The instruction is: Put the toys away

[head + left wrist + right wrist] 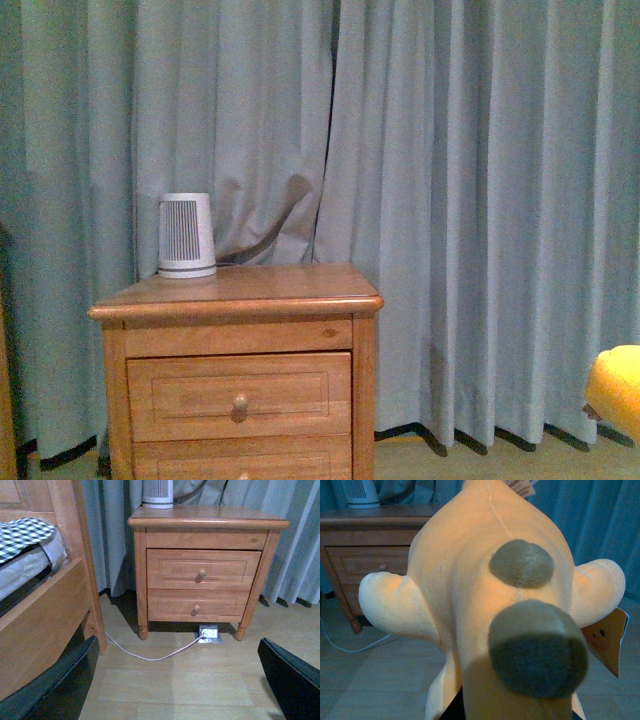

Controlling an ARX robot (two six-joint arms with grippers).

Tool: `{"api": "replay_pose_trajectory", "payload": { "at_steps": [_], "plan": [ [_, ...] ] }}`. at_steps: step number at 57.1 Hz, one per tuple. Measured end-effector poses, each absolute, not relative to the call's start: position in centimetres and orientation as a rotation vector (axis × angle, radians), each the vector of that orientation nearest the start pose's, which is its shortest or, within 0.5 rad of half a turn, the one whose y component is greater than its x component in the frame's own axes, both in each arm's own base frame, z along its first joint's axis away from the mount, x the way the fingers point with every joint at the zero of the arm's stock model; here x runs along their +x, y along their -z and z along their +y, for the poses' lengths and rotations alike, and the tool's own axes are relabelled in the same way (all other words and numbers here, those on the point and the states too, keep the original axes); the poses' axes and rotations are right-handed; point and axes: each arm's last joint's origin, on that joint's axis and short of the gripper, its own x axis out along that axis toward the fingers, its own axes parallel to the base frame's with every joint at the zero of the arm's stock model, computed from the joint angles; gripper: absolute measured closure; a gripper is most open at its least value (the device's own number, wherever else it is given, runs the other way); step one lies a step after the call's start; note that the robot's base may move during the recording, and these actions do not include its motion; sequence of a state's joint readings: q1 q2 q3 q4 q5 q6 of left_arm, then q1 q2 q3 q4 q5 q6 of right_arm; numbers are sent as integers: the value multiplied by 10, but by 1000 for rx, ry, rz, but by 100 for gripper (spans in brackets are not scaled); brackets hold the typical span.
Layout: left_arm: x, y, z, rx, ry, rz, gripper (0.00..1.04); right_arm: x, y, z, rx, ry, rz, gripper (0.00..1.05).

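The yellow-orange plush animal (470,580) fills the right wrist view, with two grey-green round patches, stubby side limbs and an orange paper tag (607,640). My right gripper (515,712) is shut on it, and the plush hides its fingers almost entirely. At the front view's right edge a bit of the plush (615,390) shows low down. My left gripper (180,680) hangs open over bare floor, its black fingers (55,685) at both lower corners, nothing between them.
A wooden nightstand (240,300) with two drawers (202,570) stands against a blue-grey curtain (480,200), a white ribbed device (186,236) on top. A white cable (150,655) runs to a floor socket (209,632). A wooden bed frame (45,610) stands beside the nightstand.
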State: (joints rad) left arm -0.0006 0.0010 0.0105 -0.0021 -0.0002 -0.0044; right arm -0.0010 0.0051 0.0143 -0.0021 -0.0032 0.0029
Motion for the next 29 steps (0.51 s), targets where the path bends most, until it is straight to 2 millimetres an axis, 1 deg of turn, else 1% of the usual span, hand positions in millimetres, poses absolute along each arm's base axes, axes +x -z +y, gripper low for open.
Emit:
{"api": "replay_pose_trajectory", "payload": {
  "at_steps": [29],
  "plan": [
    [97, -167, 0, -4, -3, -7, 6, 97, -168, 0, 3, -12, -6, 98]
  ]
}}
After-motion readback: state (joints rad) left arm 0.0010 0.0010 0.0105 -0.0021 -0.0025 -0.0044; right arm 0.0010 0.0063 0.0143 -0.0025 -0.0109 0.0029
